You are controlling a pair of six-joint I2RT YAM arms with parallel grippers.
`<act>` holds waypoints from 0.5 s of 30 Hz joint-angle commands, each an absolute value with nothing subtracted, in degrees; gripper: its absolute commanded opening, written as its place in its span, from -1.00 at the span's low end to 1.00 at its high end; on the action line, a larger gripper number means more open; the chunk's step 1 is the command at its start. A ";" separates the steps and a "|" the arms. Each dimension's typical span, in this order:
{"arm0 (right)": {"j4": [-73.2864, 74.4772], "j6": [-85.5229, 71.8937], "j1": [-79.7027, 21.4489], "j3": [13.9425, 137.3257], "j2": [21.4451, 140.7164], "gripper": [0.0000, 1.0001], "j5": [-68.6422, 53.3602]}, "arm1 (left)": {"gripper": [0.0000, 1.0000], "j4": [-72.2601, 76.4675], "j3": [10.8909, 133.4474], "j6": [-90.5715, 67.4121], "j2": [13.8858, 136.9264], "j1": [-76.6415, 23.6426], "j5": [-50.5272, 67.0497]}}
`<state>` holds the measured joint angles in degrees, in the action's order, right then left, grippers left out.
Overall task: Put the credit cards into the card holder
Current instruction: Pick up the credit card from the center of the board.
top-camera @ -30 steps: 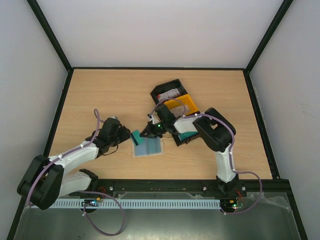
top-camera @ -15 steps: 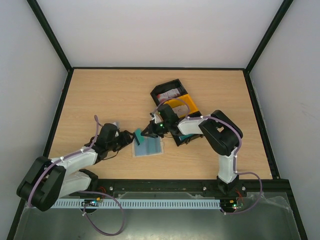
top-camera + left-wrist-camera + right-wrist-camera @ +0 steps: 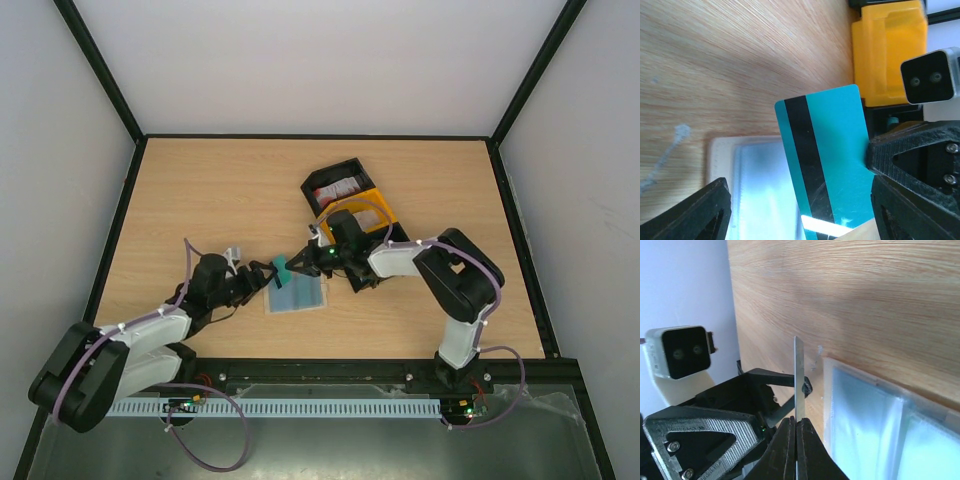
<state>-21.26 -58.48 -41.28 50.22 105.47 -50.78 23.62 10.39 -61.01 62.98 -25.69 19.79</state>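
Grip comes from the right tool (image 3: 796,419) alone: its jaws are pressed together on the long edge of the teal card (image 3: 825,160), opposite the dark stripe. The card stands on edge in the air rather than lying flat. The left tool (image 3: 800,195) faces it from the other side with its jaws spread wide, one on each side of the card and neither visibly touching it. Just below and beside the raised card, the card holder (image 3: 297,295) lies opened flat on the desk (image 3: 200,190) close to the near edge, roughly midway between the left and right edges, with its clear pockets facing up. Further toward the middle of the desk sits the black-and-yellow tray (image 3: 372,205), with a red-and-white card (image 3: 338,188) in its far compartment. The step in hand looks like getting the teal card into a pocket, with no card seen in the holder so far. The next move probably calls for closing the left tool on the card's striped edge and taking it from the right tool. The spread left tool is well placed to grasp the card's striped side.
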 commanded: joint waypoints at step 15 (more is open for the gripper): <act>-40.85 -77.21 -40.10 42.96 87.21 -0.96 -54.00 | 0.27 41.67 10.89 -76.70 51.48 -24.48 32.26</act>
